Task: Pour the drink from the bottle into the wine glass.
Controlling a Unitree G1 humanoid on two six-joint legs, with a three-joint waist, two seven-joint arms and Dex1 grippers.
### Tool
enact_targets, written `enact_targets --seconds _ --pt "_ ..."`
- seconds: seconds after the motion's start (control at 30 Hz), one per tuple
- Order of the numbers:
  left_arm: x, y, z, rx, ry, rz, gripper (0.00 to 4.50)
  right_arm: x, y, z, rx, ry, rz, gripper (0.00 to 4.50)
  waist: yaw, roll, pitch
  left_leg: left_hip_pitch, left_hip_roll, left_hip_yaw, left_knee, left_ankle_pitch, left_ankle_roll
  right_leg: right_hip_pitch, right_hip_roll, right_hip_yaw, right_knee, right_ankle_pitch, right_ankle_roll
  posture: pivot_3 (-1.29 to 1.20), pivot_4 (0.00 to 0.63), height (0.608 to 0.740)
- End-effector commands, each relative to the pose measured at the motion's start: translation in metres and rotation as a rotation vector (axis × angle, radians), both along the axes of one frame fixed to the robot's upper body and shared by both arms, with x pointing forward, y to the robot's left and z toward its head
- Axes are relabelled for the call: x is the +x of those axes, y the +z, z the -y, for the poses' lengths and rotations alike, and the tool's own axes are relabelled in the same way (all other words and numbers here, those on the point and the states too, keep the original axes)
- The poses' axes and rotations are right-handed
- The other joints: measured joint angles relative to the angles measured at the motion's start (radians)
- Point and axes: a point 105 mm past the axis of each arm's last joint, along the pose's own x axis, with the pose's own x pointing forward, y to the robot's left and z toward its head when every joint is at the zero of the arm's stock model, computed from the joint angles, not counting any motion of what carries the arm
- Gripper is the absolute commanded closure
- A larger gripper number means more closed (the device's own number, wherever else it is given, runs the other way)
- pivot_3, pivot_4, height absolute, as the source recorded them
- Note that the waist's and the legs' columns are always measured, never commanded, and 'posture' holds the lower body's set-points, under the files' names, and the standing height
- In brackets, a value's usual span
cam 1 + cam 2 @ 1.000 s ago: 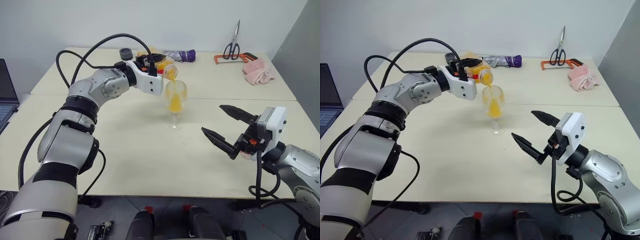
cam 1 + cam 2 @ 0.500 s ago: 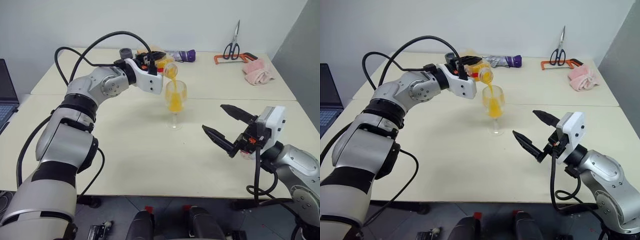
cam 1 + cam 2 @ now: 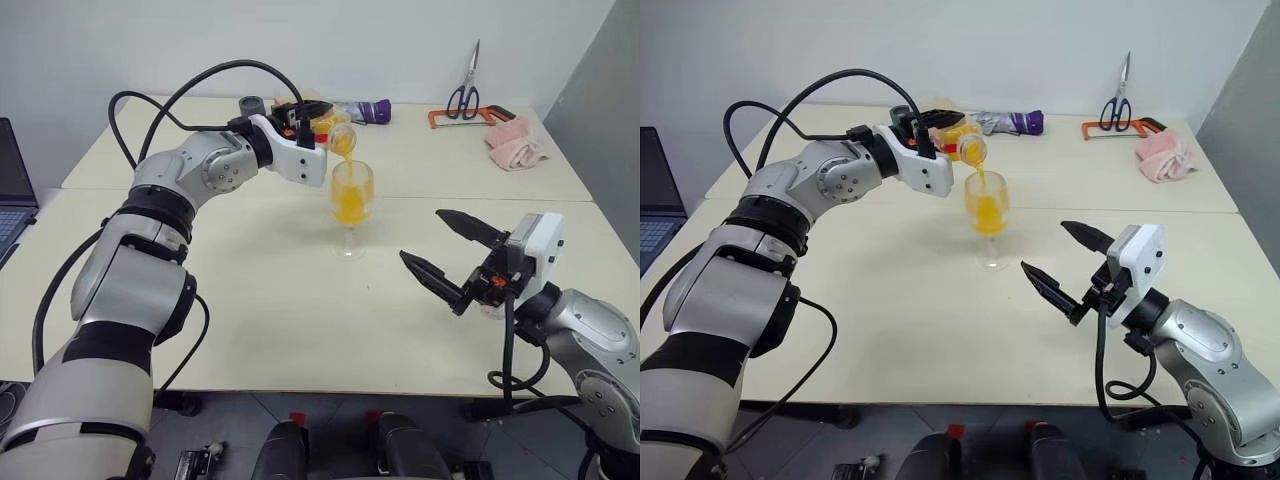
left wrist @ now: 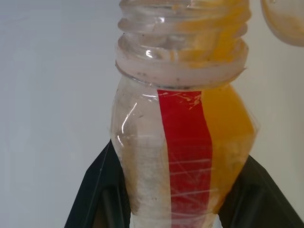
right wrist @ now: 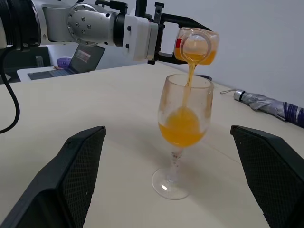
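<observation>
We see the left end effector [image 3: 318, 122] clamped on the bottle [image 3: 335, 134], its two black fingers pressing either side of the clear body, and the bottle is tipped over with its open mouth just above the rim of the wine glass [image 3: 352, 206]. A thin stream of the drink [image 5: 190, 78] runs from that mouth down into the bowl, where orange-yellow liquid fills the lower part. In the left wrist view we see the bottle up close between the fingers [image 4: 102, 190], a red strip down its side and drink pooled along one wall toward the neck. The glass stands upright on its round foot on the pale tabletop [image 3: 260, 300], near the seam where two tabletops meet, in the middle of the scene. Over on the right, the right end effector [image 3: 450, 260] hangs above the tabletop with its fingers spread wide and nothing between them, pointed toward the glass and well apart from it. At the far edge we spot scissors [image 3: 464, 90], a red-handled tool [image 3: 452, 115], a pink cloth [image 3: 517, 144] and a folded umbrella [image 3: 365, 110], and a laptop [image 3: 12, 190] sits off to the left.
</observation>
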Motion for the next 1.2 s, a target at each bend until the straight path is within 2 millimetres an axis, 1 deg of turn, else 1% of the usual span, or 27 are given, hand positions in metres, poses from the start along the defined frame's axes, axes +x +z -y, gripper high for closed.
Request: enact_targets --seconds 0.03,0.47,1.2 --pt "-0.0045 0.0289 0.0035 -0.02 -0.02 0.085 2.7 -0.0023 0.0092 -0.0006 0.012 0.0 0.051 0.0 0.0 0.0 0.0 0.0 0.0 0.0 0.0 0.0 0.0 0.0 0.0 0.0 0.0 0.0 0.0 0.0 0.15 0.74" --pt "-0.0048 0.0331 0.0052 -0.013 -0.021 0.103 2.7 -0.0027 0.007 -0.0016 0.009 -0.001 0.047 0.0 0.0 0.0 0.0 0.0 0.0 0.0 0.0 0.0 0.0 0.0 0.0 0.0 0.0 0.0 0.0 0.0 0.15 0.74" --pt "-0.0041 0.0347 0.003 0.002 -0.011 0.12 2.7 -0.0055 0.0031 -0.0043 -0.001 0.019 0.034 0.0 0.0 0.0 0.0 0.0 0.0 0.0 0.001 0.0 0.0 0.0 0.0 0.0 0.001 0.0 0.0 0.0 0.15 0.74"
